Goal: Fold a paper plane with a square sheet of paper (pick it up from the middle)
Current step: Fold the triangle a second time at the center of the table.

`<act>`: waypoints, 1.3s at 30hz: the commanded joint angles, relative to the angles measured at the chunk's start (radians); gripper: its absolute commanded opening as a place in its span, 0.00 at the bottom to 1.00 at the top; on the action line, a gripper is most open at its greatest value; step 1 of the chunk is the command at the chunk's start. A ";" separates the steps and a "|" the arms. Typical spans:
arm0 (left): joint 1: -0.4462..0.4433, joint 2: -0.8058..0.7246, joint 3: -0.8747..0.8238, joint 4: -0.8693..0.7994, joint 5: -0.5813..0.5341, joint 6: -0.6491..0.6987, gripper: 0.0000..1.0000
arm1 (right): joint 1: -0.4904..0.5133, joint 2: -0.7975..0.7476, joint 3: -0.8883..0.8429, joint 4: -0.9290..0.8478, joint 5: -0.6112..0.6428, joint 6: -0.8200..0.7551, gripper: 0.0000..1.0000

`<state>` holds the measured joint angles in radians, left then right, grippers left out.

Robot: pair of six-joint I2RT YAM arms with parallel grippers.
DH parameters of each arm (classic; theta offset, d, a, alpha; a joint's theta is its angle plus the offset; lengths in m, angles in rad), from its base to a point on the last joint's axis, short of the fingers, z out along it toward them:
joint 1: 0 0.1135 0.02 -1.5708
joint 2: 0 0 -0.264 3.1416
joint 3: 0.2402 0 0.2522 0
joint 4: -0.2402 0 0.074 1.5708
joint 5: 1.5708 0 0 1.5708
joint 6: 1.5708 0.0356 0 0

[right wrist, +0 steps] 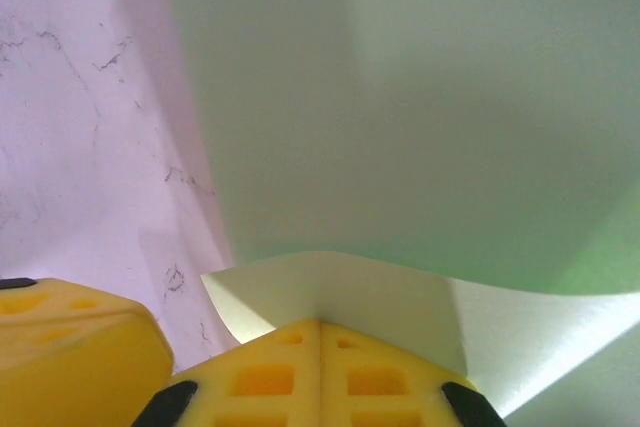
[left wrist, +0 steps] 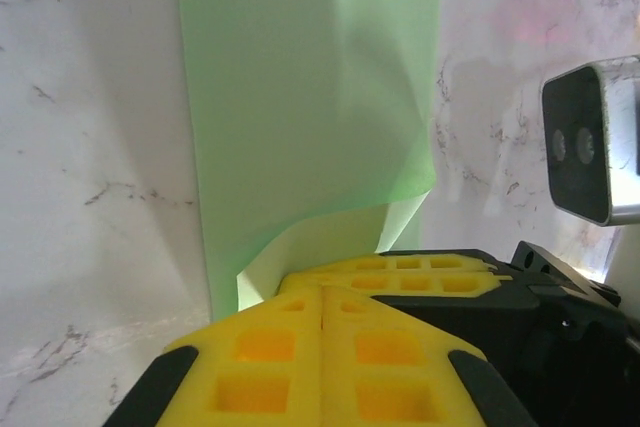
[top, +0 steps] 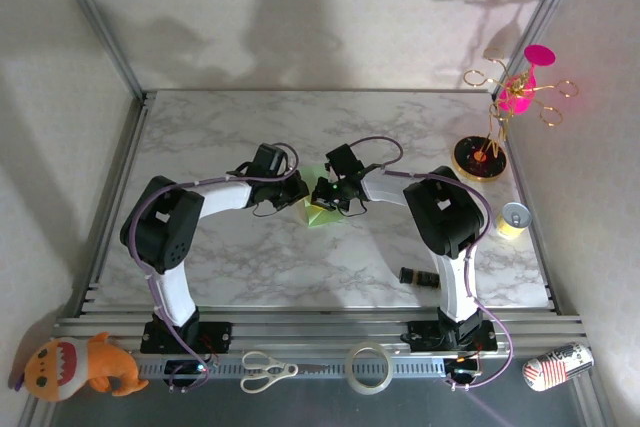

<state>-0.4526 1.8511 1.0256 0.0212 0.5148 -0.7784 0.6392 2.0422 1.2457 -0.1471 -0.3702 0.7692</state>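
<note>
Green paper (top: pixel 322 213) is seen at the middle of the desk (top: pixel 250 247), partly flat and partly bent up. A bent-up edge is pinched by the left gripper (left wrist: pixel 320 297), its yellow fingers (left wrist: pixel 260 347) pressed together. Another bent-up edge is pinched the same way by the right gripper (right wrist: pixel 320 327).

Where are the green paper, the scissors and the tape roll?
green paper (left wrist: pixel 310 97), left wrist view, flat middle.
scissors (top: pixel 270 371), top view, its middle.
tape roll (top: pixel 350 368), top view, ring's left side.
</note>
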 commanded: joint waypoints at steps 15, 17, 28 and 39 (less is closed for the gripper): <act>-0.059 0.062 0.072 -0.104 -0.140 0.027 0.00 | -0.001 0.065 -0.008 -0.117 0.056 -0.016 0.00; -0.061 0.073 0.077 -0.109 -0.148 0.030 0.00 | 0.000 0.065 -0.008 -0.118 0.055 -0.015 0.00; -0.063 0.087 0.070 -0.154 -0.206 0.054 0.00 | -0.003 0.030 -0.007 -0.067 -0.007 -0.005 0.00; -0.063 0.105 0.084 -0.204 -0.239 0.107 0.00 | -0.048 -0.112 -0.032 0.056 -0.024 -0.011 0.01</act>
<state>-0.5083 1.9202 1.1000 -0.1036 0.3168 -0.7059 0.6128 1.9972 1.2366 -0.1265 -0.4133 0.7723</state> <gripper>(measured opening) 0.046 0.063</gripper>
